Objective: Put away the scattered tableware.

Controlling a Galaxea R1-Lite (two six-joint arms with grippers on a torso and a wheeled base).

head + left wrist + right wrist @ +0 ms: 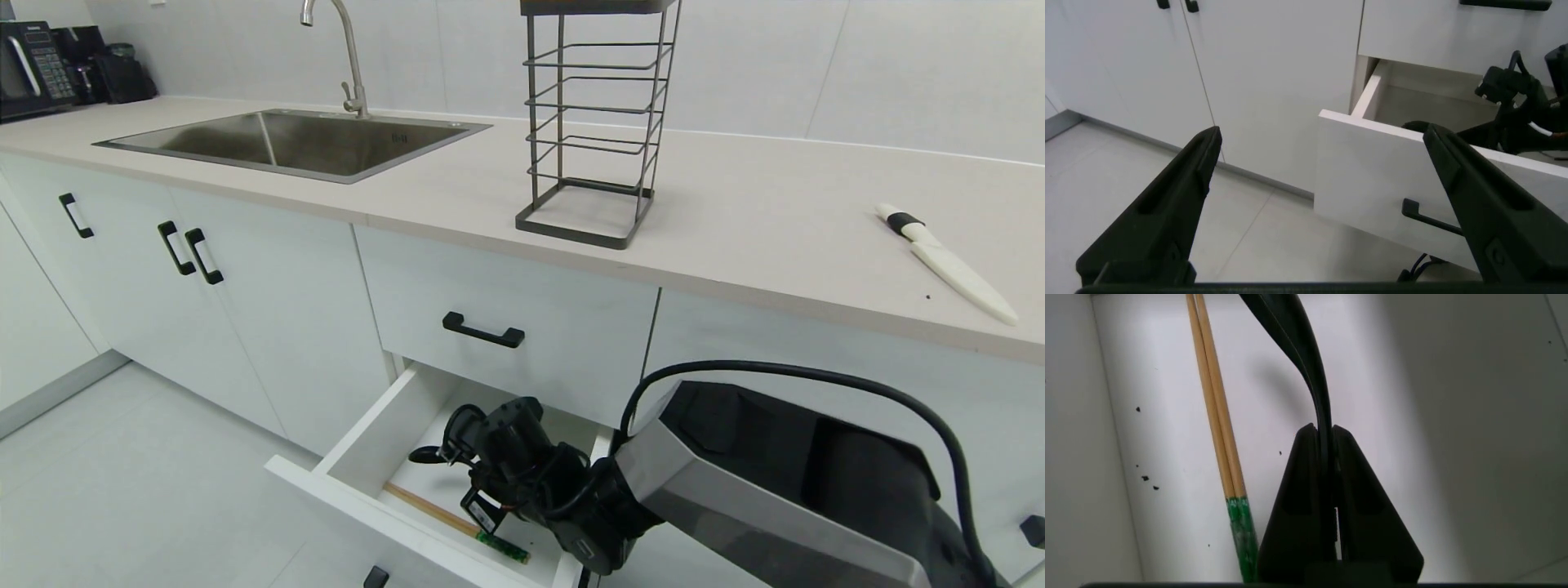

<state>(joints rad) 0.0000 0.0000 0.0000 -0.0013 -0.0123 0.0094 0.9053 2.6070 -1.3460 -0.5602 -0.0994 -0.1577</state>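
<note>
Inside the open drawer (pixel 359 445), our right gripper (pixel 1324 433) pinches a black spoon (pixel 1294 335) by its handle, its long axis roughly parallel to 2 chopsticks (pixel 1217 416) just beside it. Our left gripper (pixel 1323 139) hangs wide open outside the drawer front.

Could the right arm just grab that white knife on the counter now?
Probably not right away: the right gripper is down in the open drawer, shut on a black spoon. It would have to let go first. The knife lies uncovered, apart from the rack.
</note>
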